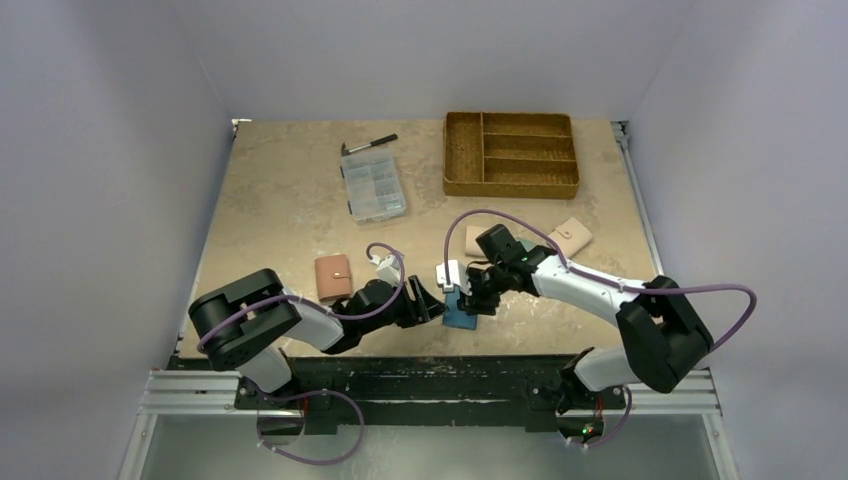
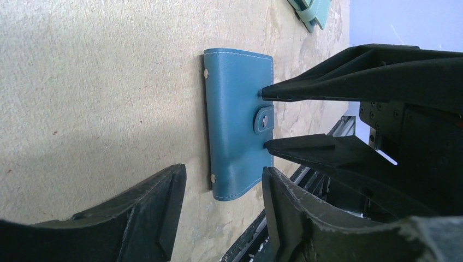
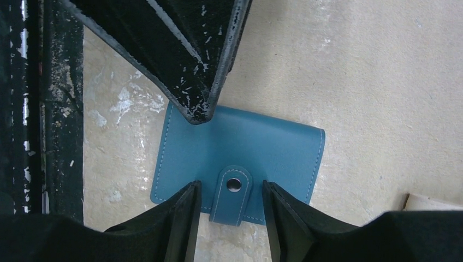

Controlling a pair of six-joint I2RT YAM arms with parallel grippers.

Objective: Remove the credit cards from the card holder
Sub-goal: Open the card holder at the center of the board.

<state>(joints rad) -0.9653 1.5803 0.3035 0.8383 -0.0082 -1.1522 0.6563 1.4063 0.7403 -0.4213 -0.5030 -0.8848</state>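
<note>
The card holder [image 1: 460, 312] [image 2: 238, 123] [image 3: 245, 150] is a dark blue wallet lying flat and snapped closed near the table's front edge. The credit cards are hidden inside it. My left gripper [image 1: 432, 303] [image 2: 224, 188] is open; its fingers [image 2: 158, 215] straddle one short end of the wallet with gaps on both sides. My right gripper [image 1: 474, 300] [image 3: 232, 204] is open too. It stands over the wallet's opening edge, a finger on either side of the snap tab [image 3: 232, 194] [image 2: 263, 120], without squeezing it.
A pink wallet [image 1: 333, 277] lies left of the arms and a beige one [image 1: 570, 237] to the right. Farther back are a clear compartment box [image 1: 373, 185], a hammer [image 1: 370, 144] and a wicker tray [image 1: 511, 180]. A pale teal wallet [image 2: 314, 11] lies beyond the blue one.
</note>
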